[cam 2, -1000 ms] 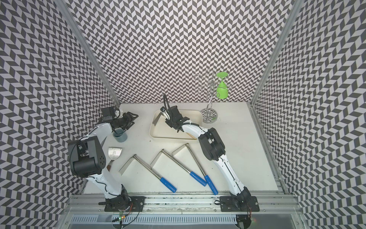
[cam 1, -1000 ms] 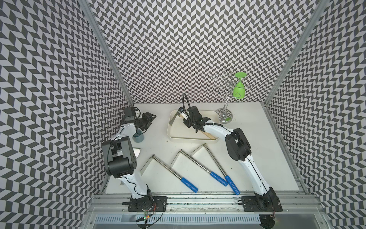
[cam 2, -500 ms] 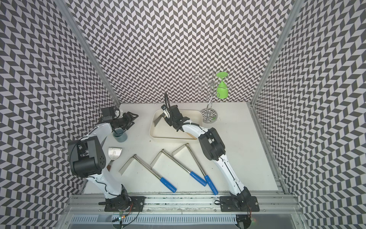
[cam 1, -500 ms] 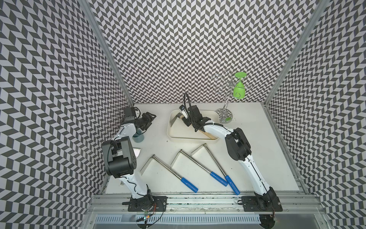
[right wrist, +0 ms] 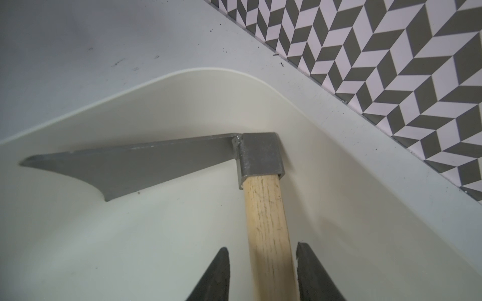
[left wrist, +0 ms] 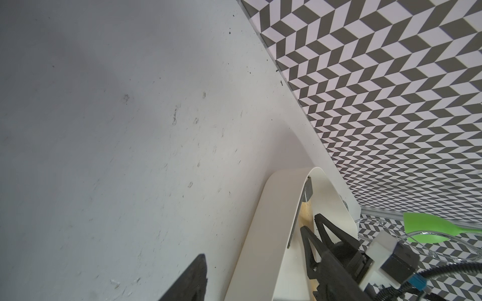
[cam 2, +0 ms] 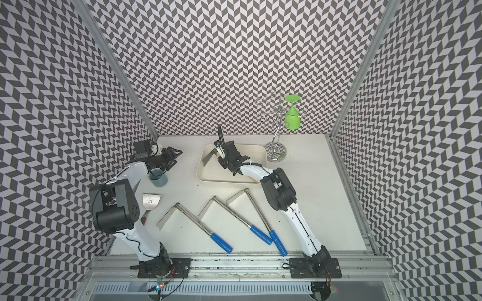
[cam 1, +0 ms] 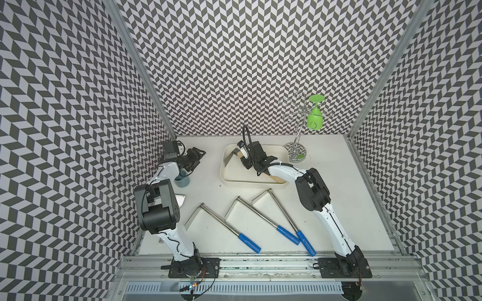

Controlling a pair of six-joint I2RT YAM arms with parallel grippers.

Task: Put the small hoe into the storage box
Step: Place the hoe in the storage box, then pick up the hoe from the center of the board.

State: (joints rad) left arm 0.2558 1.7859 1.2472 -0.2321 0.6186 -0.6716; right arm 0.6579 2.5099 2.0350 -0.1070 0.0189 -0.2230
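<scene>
The small hoe [right wrist: 268,221] has a pale wooden handle and a grey metal blade [cam 1: 230,156]. It lies inside the cream storage box [cam 1: 247,183], its head in the far left corner. My right gripper [right wrist: 262,250] is low in the box, its jaws on either side of the handle with a gap on one side, so it is open. In both top views the right gripper [cam 2: 221,153] sits over the handle near the head. My left gripper [cam 1: 198,153] hovers open left of the box with nothing in it.
A grey-blue cup [cam 1: 181,179] stands under the left arm. Three long metal tools with blue grips [cam 1: 221,224] lie across the front of the table. A flat scraper [cam 2: 151,202] lies near the left arm. A wire rack with a green glass [cam 1: 314,117] stands back right.
The right gripper has shifted slightly over the hoe in the box. The left arm has not moved.
</scene>
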